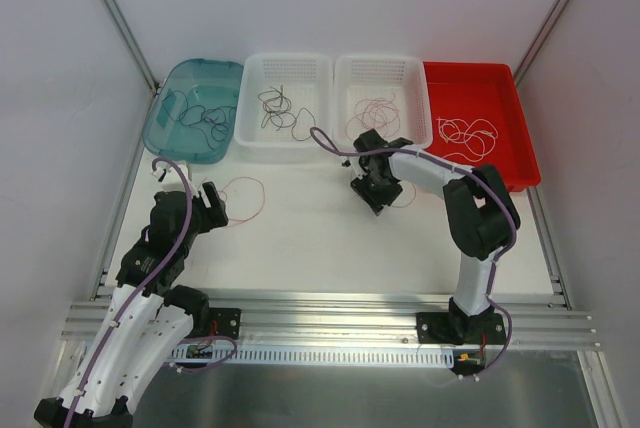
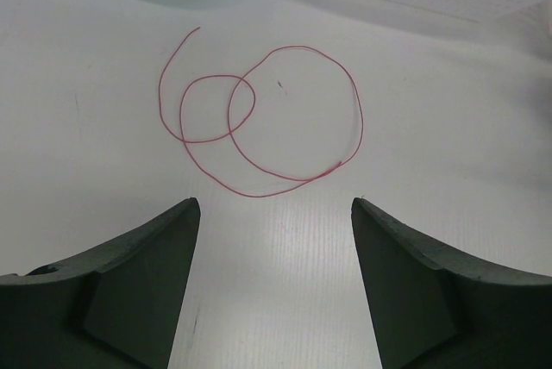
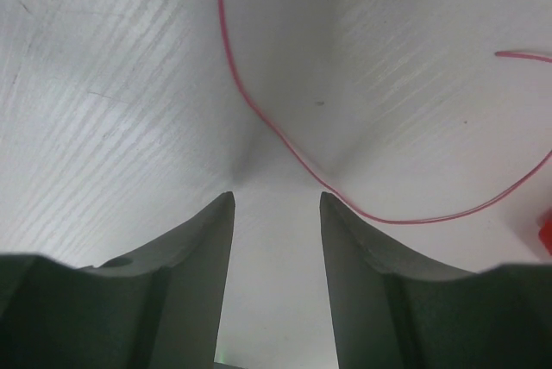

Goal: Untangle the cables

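Left pincer wide, right pincer narrower, both empty; thin red cable ahead of left may slip its grasp.

A teal bin, two white baskets and a red tray are lined up left to right along the far edge of a white table. The baskets are set touching. The near edge is bordered by aluminium rails. Slanted metal posts are seen at the back.
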